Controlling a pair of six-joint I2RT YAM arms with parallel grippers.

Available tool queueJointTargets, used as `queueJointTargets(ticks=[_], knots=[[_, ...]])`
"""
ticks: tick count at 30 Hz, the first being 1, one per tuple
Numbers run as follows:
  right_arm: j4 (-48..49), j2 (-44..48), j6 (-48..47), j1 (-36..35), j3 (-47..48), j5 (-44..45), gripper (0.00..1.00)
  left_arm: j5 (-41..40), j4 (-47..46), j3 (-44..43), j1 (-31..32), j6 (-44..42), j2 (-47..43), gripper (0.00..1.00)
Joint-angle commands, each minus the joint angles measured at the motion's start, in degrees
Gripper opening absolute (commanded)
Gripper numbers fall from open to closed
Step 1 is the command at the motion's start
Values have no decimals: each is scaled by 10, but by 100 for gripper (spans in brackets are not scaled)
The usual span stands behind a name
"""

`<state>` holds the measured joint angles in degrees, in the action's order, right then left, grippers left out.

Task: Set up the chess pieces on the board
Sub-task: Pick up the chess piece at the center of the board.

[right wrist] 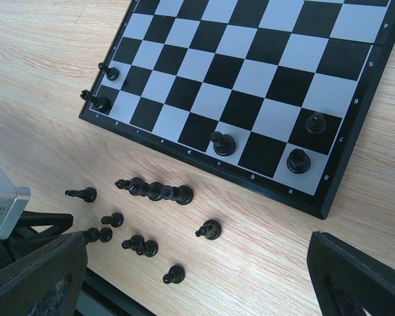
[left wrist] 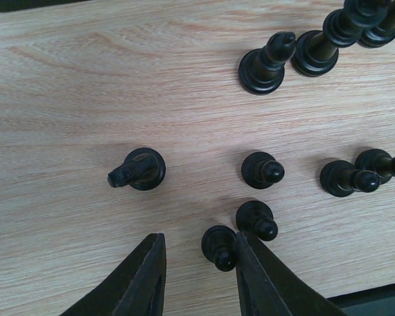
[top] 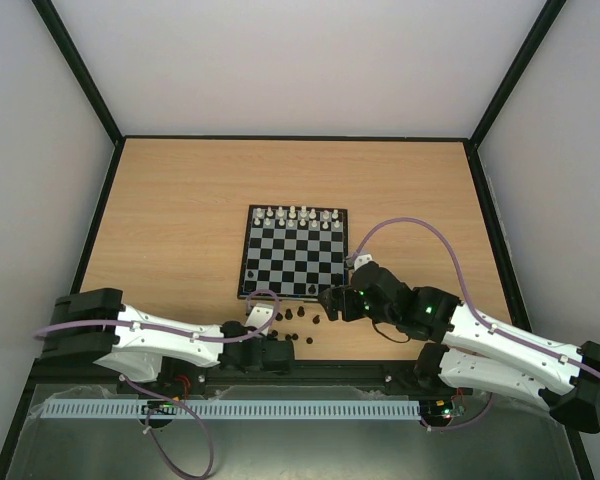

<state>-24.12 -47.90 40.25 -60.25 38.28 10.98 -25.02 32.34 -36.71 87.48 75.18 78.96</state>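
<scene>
Board (top: 293, 255) is lying mid-table (top: 180, 200), with white pieces (top: 295, 216) standing along its far rows. Most of the black chess pieces (right wrist: 145, 191) are sitting loose on the wood just off the board's near edge. Each is upright. The right wrist view is showing five more already standing on squares in the near rows: two by one corner, two by the other, one between.

L gripper (left wrist: 197, 245) is hovering low over the loose group, fingers (left wrist: 141, 283) apart. One black pawn (left wrist: 218, 247) is standing in the gap, touching or just beside one finger, the other finger clear of it, so no clamp.

R gripper (right wrist: 197, 260) is hanging above the wood by the board's near right corner, fingers (right wrist: 46, 270) spread wide and holding nothing.
</scene>
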Motion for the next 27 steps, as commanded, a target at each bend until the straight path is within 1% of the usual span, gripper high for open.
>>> queueJointTargets(ticks=[1, 6, 10, 16, 20, 27], knots=[[-9, 7, -6, -4, -8, 3, 92, -2, 5, -12, 5, 2, 10, 32], [-8, 9, -7, -3, -8, 0, 92, -2, 5, -13, 5, 3, 24, 29], [-6, 10, -8, -4, -9, -3, 92, -6, 4, -15, 5, 2, 27, 22], [-3, 10, -10, -4, -11, -5, 92, -13, 8, -20, 4, 2, 27, 16], [-2, 10, -10, -4, -12, -7, 92, -17, 15, -21, 4, 5, 26, 10], [0, 9, -11, -4, -13, -7, 92, -17, 23, -21, -2, 4, 18, 6]])
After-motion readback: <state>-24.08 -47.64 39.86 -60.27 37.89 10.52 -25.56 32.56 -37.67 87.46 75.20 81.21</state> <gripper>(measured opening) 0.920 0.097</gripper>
